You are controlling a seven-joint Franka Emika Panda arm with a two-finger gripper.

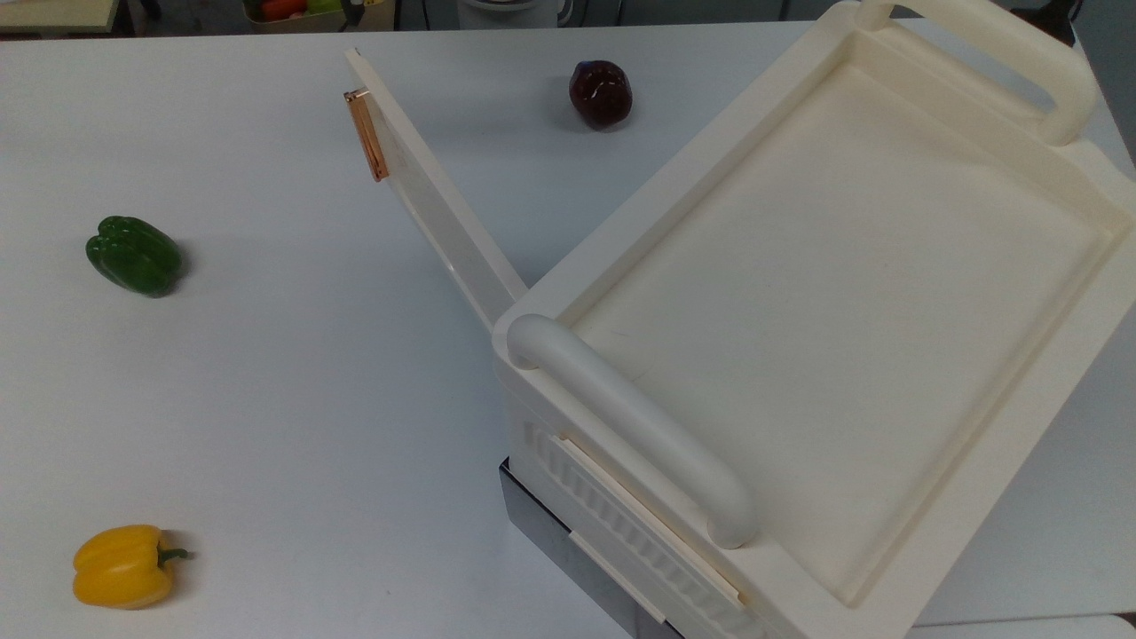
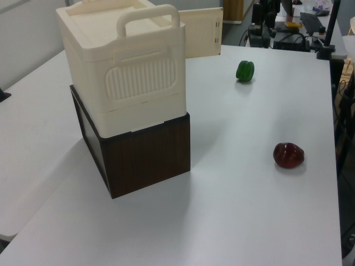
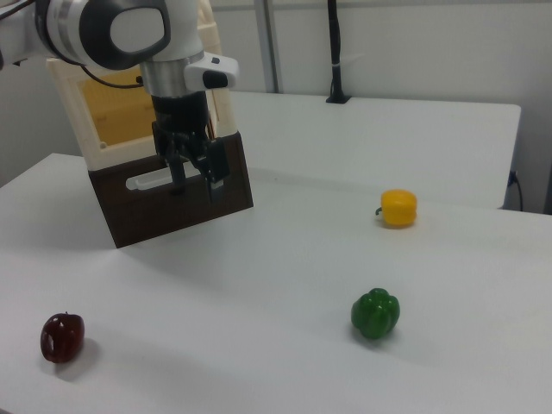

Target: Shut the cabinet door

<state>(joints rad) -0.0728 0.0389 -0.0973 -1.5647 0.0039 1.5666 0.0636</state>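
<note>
The cream-white cabinet [image 1: 834,266] stands on a dark base [image 2: 147,158] at the top view's right. Its cabinet door [image 1: 439,209] is swung wide open, angled out toward the top view's upper left, with the copper bar handle [image 1: 366,135] near its free edge. In the left view the door [image 2: 201,32] sticks out behind the cabinet [image 2: 125,61]. In the right view my gripper [image 3: 195,186] hangs open, fingers pointing down with nothing between them, in front of the cabinet's open front [image 3: 121,112] and dark base [image 3: 172,207].
On the white table [image 1: 293,373] lie a green pepper [image 1: 133,255], a yellow pepper [image 1: 122,565] and a dark red apple [image 1: 601,93]. The right view shows the same three: green pepper [image 3: 375,314], yellow pepper [image 3: 398,208], red apple [image 3: 62,336].
</note>
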